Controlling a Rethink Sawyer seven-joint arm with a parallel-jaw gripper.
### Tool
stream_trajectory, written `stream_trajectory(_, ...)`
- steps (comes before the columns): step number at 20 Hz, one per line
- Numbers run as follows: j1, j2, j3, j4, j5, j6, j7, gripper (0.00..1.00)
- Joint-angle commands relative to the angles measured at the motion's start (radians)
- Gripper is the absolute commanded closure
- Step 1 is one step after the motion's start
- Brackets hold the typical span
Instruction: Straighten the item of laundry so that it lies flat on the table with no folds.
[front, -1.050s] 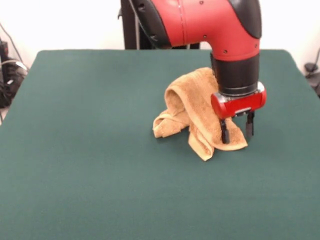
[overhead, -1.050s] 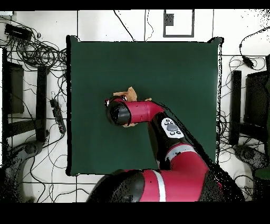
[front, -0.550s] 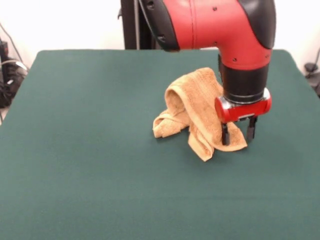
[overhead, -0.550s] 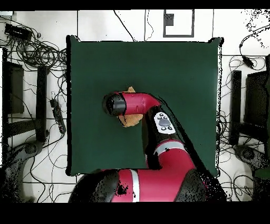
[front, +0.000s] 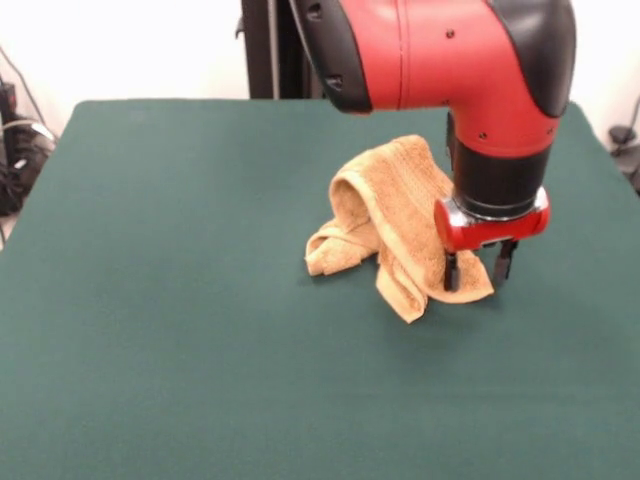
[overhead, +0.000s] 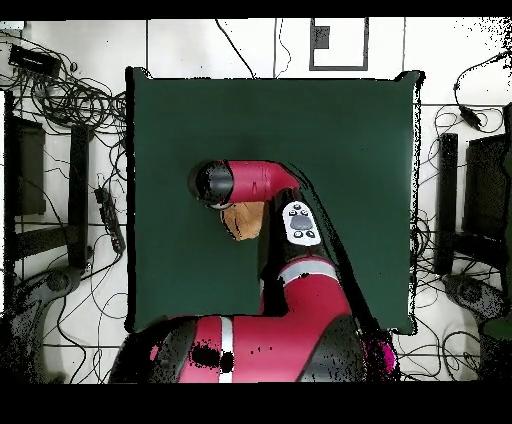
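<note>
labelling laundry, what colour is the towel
Golden tan towel, clearest in the front view.

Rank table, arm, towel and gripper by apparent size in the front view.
1. Table, fills most of the view.
2. Arm, though it is cut off at the top and sits nearer the camera than the towel.
3. Towel, bunched up.
4. Gripper, smallest; its fingers are spread at the towel's edge.

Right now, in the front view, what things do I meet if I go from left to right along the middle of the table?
Bare table → crumpled towel → gripper at the towel's right corner, fingers apart → bare table again.
</note>
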Motion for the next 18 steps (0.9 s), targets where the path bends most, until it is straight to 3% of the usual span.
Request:
stream_trajectory(1,-0.007,0.199,-0.119,-0.092,-0.016,0.025,0.208,0.0)
stream_trajectory(9,-0.018,0.189,-0.11,-0.071,-0.017,0.016,0.179,0.0)
stream_trajectory(10,-0.018,0.188,-0.111,-0.07,-0.017,0.013,0.177,1.0)
stream_trajectory(18,-0.01,0.195,-0.124,-0.081,-0.009,0.05,0.166,1.0)
